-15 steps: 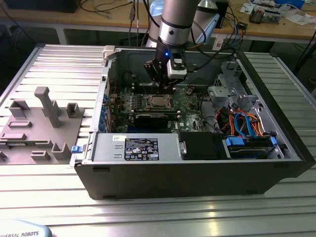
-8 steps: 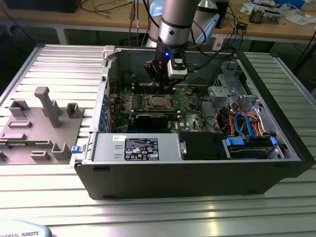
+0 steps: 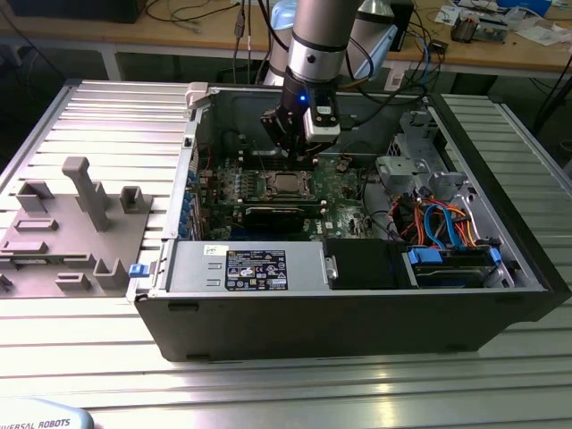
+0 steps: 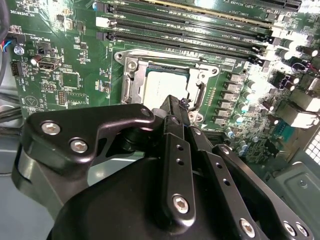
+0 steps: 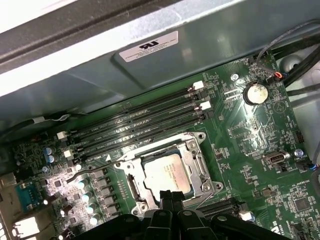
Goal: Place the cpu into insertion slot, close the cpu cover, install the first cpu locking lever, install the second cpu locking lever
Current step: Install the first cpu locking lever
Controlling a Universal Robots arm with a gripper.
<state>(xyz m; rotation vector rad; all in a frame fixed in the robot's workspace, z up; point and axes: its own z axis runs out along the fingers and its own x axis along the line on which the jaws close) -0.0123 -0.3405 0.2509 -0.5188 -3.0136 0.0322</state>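
Note:
The cpu (image 5: 167, 172), a small silvery square, lies flat in the insertion slot on the green motherboard (image 5: 240, 145) and also shows in the second wrist view (image 4: 165, 86). The cpu cover (image 5: 198, 167), a thin metal frame, lies down around it (image 4: 131, 84), and the chip shows through its square opening. My gripper (image 5: 170, 195) hovers just above the socket's edge with its black fingers pressed together and nothing visible between them (image 4: 176, 103). In the exterior view the gripper (image 3: 288, 154) hangs inside the open computer case, just behind the socket (image 3: 286, 185).
Dark memory slots (image 5: 145, 125) run beside the socket, and a round coin battery (image 5: 257, 93) sits further along the board. A power supply (image 3: 246, 268) lines the case front, and a drive cage with blue cables (image 3: 442, 223) stands at the exterior view's right. A grey fixture plate (image 3: 71, 232) lies outside on the left.

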